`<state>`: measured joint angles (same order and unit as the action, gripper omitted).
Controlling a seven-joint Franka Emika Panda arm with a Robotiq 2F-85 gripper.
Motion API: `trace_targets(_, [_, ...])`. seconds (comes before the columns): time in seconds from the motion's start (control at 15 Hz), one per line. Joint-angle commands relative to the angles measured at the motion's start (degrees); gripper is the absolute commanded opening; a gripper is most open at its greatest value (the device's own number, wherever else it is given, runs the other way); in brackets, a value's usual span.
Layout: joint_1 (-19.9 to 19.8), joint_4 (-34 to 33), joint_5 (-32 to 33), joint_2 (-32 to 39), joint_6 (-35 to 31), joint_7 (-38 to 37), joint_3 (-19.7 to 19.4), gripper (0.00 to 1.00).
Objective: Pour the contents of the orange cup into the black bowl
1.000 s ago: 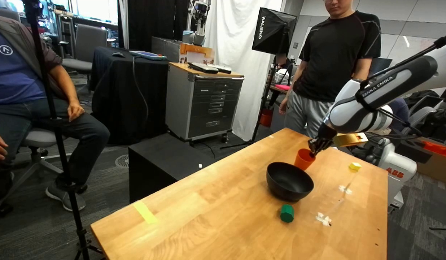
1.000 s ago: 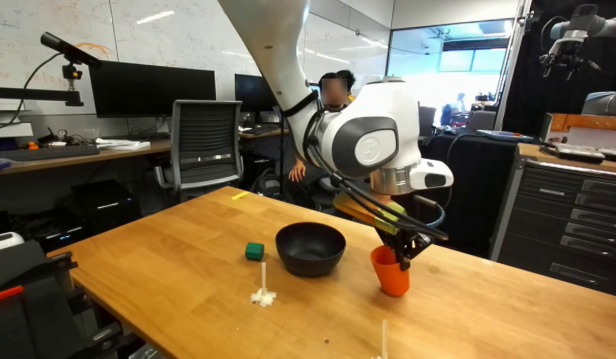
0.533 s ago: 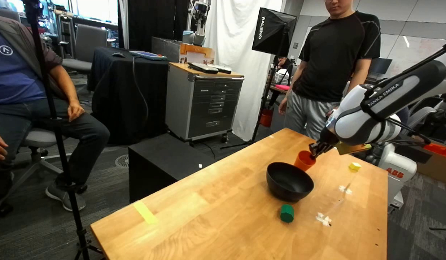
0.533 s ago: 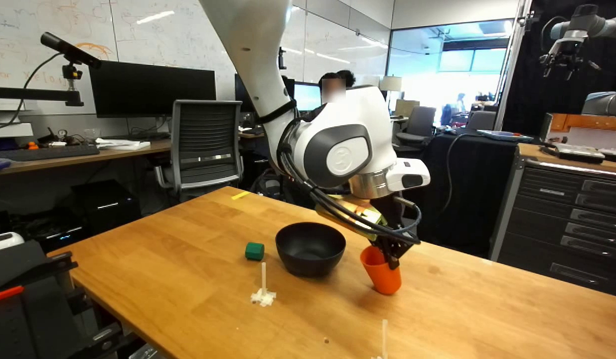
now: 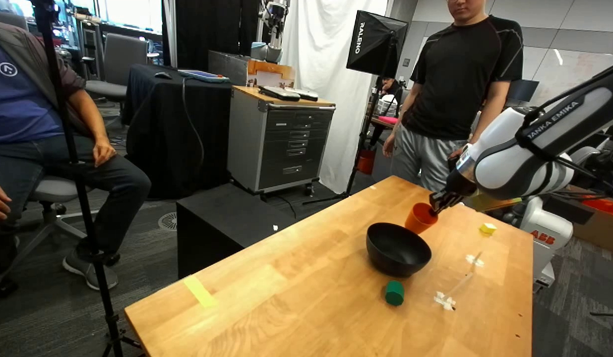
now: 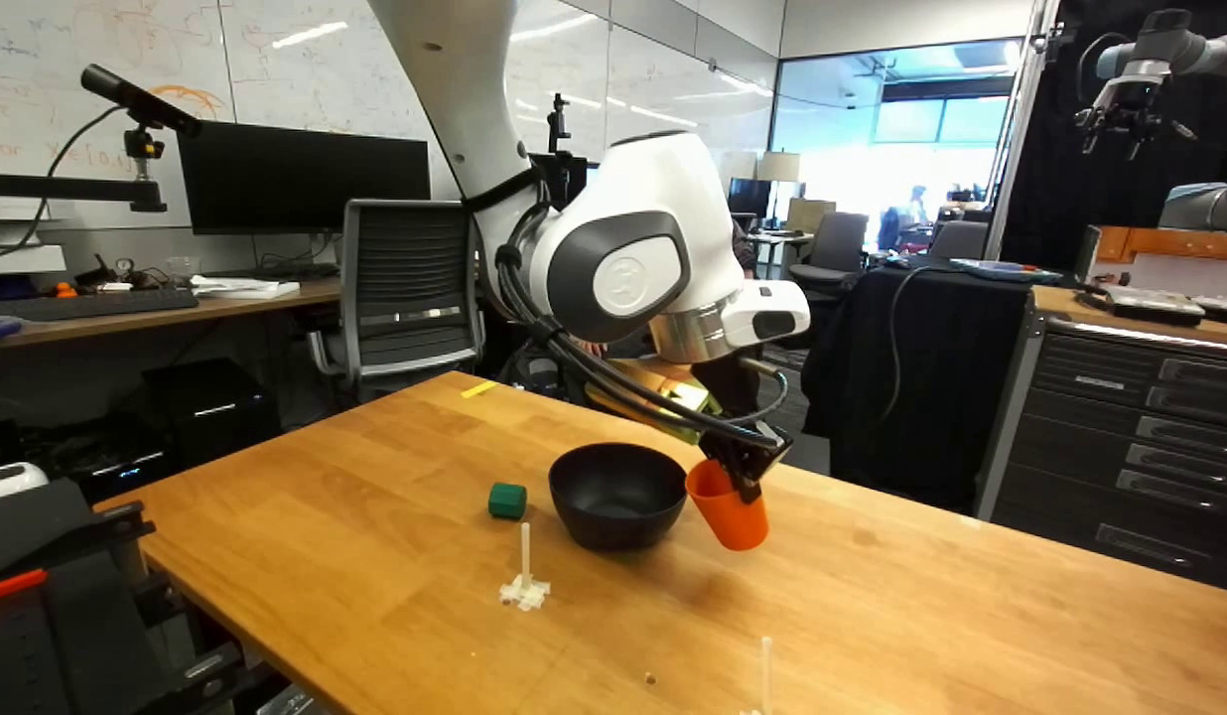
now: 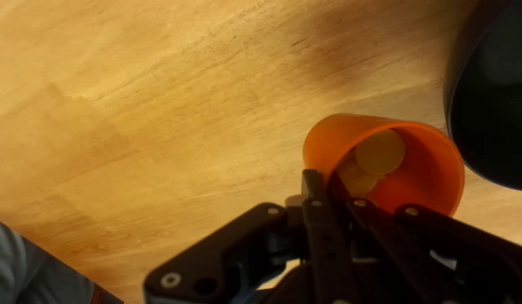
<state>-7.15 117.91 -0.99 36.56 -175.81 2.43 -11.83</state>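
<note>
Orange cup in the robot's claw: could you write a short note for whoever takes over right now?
Gripper: shut on the wall of the orange cup.
Cup: tilted, mouth toward the black bowl beside it, seemingly off the table; whether cup and bowl touch, I can't tell.
Contents: yellowish pieces inside the cup.
Done: cup gripped and tilted partway.
Left: likely bring its mouth over the bowl, then tip the contents out.

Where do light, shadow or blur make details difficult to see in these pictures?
Wrist view: the gripper is dark, the contents look dim and soft inside the orange cup, the black bowl shows little detail, and a soft shadow lies across the table near it. In an exterior view: the window is partly washed out and light streaks reflect on the whiteboard.
</note>
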Motion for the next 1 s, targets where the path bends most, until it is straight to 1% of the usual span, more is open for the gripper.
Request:
trace_targets(0.0, [-0.1, 5.9, 0.3, -5.2, -5.3, -1.1, 0.7, 0.04])
trace_targets(0.27, [-0.2, 10.4, 0.5, -6.4, -14.0, -0.5, 1.5, 0.04])
trace_targets(0.6, [-0.1, 15.3, 0.3, -5.6, -25.8, -0.3, 3.1, 0.04])
trace_targets(0.93, [-0.4, 19.6, 0.8, -5.1, -36.2, -1.0, 5.8, 0.04])
